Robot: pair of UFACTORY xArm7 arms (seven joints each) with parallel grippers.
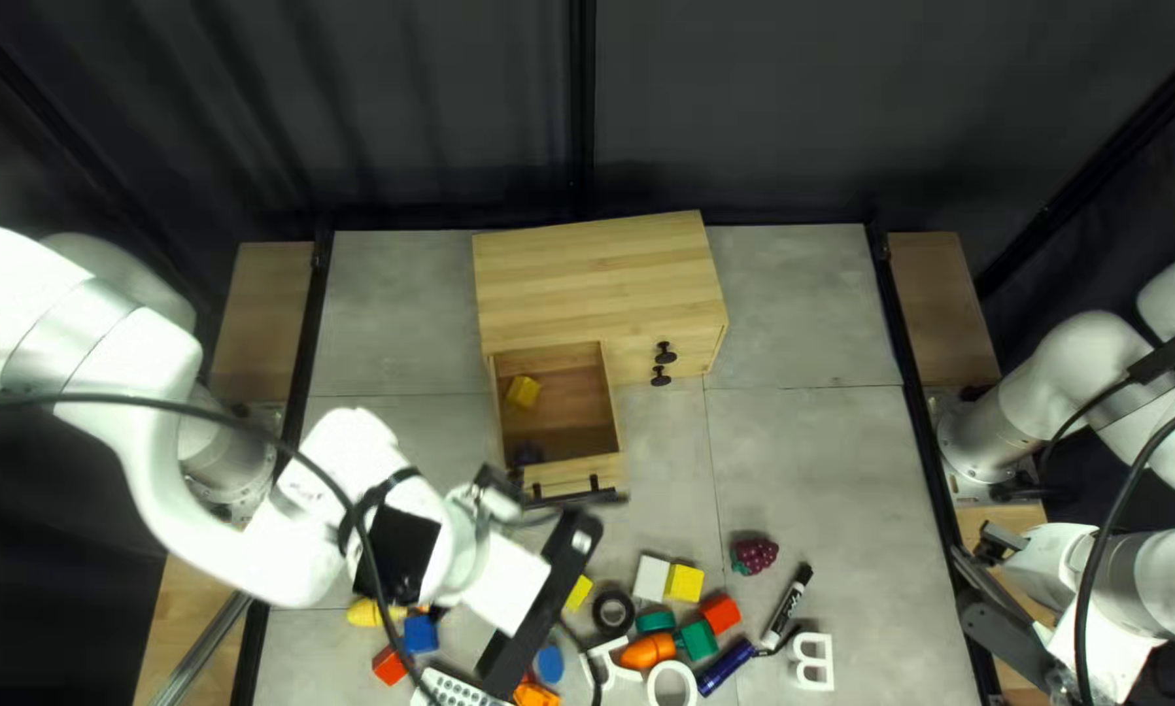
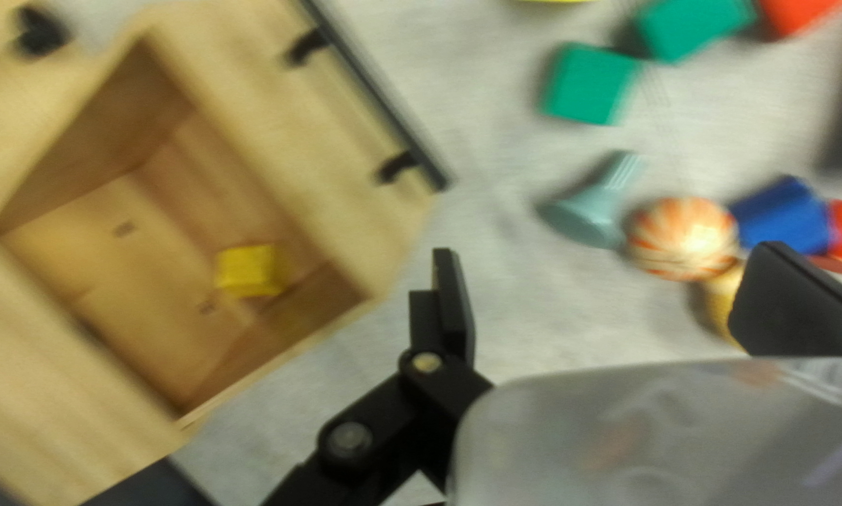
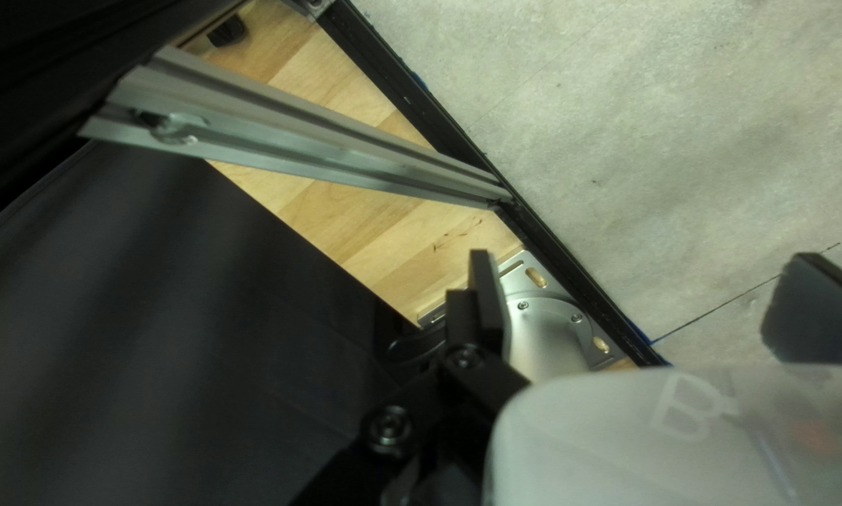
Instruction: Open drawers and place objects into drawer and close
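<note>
My left gripper (image 1: 509, 578) hangs over the near left of the table in the top left view, its tips hard to make out. One cabinet drawer (image 1: 593, 396) stands pulled out; inside are a yellow block (image 1: 523, 392) and a dark thing (image 1: 526, 454) near its handle end. In the left wrist view my left gripper (image 2: 618, 281) is open and empty, beside the open drawer (image 2: 294, 211) with the yellow block (image 2: 248, 271). At the table's right edge is my right gripper (image 1: 1002, 604); its wrist view shows the right gripper (image 3: 632, 309) open, holding nothing.
The wooden cabinet (image 1: 600, 275) is at the back, with black knobs (image 1: 664, 353) on its right part. Near the front lie a berry (image 1: 755, 556), a marker (image 1: 787, 604), a carrot (image 1: 649, 651), a black ring (image 1: 613, 611), a letter B (image 1: 812, 662) and several blocks. A metal rail (image 3: 318, 141) lies ahead of my right gripper.
</note>
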